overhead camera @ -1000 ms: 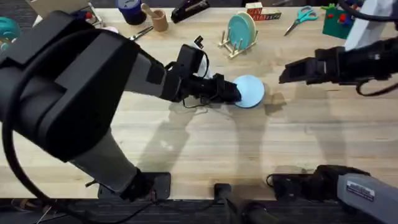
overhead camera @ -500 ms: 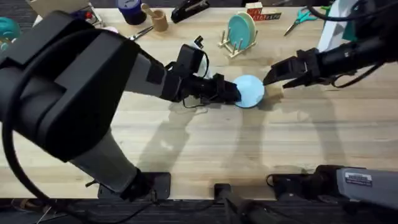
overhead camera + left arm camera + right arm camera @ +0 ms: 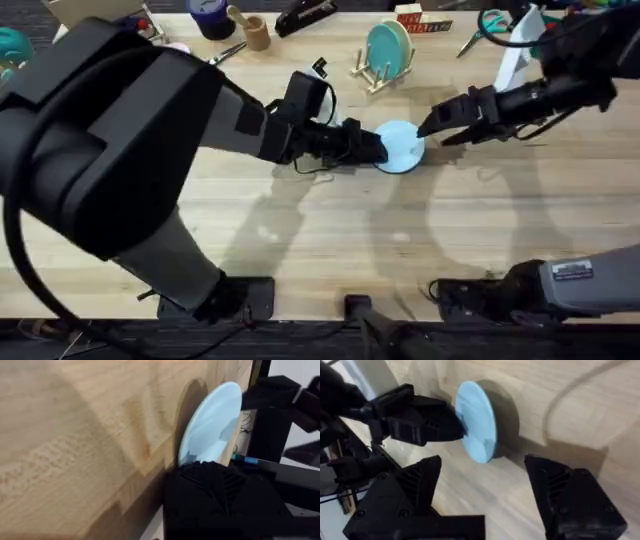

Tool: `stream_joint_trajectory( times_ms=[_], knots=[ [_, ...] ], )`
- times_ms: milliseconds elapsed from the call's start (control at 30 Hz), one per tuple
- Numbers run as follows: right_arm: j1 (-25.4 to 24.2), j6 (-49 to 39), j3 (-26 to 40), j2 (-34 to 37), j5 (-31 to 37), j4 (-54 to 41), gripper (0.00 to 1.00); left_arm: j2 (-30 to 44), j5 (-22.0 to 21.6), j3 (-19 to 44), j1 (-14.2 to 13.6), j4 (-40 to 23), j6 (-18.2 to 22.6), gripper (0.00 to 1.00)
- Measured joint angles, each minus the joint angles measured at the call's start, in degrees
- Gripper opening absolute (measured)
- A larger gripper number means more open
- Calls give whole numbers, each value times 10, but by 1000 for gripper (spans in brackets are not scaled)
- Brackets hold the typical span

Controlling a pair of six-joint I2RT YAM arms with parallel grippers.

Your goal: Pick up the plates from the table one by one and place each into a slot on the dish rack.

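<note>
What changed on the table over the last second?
The right gripper swung in from the table's right side toward the sky-blue plate, its jaws open near the plate's edge. The left gripper kept holding that plate; the turquoise plate stayed in the dish rack.

The open stretch of table (image 3: 330, 240) nearer than the sky-blue plate (image 3: 402, 146) lies bare and wide, passable from either side. The left gripper (image 3: 372, 151), clamped on the plate's left edge, blocks that side; the right gripper (image 3: 428, 124), fingers spread, crowds the plate's right edge. Beyond the plate stands the dish rack (image 3: 372, 70) with the turquoise plate (image 3: 388, 46) upright in it. Clutter lines the far edge: scissors (image 3: 484, 28), a wooden cup (image 3: 256, 33), a stapler (image 3: 304, 14).
</note>
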Motion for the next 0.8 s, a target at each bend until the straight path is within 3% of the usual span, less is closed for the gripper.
stream_joint_trajectory(
  times_ms=[233, 800],
  knots=[
    [0, -8, 0, 44, -12, 29, 995, 0, 0, 0, 0, 0, 0, 41],
    [22, -15, 0, 77, -33, 67, 993, -3, -15, 6, -2, -20, -6, 40]
  ],
)
